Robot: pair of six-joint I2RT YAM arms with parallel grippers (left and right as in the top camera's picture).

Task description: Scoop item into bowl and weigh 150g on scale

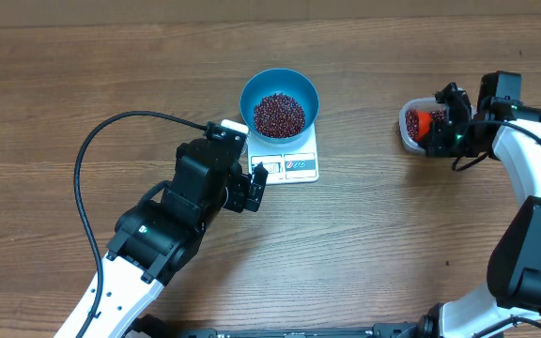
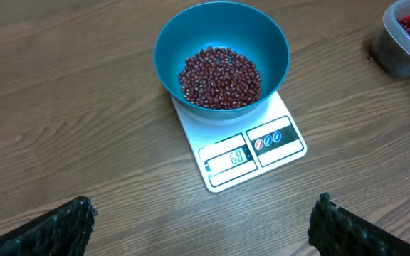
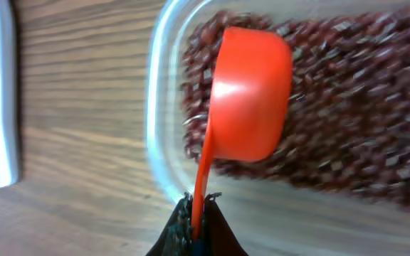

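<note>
Right wrist: right jaws clamped on the red scoop (image 3: 251,99) over beans (image 3: 361,85); left jaws spread wide.

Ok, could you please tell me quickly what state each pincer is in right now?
Left pincer: open, holding nothing.
Right pincer: closed on the handle of the orange scoop, at the bean container.

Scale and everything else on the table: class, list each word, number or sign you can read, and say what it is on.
"68": on the display of the scale, left wrist view.
Three round button symbols, one red and two blue: too small to read.
Orange scoop and blue bowl: no text visible.
</note>
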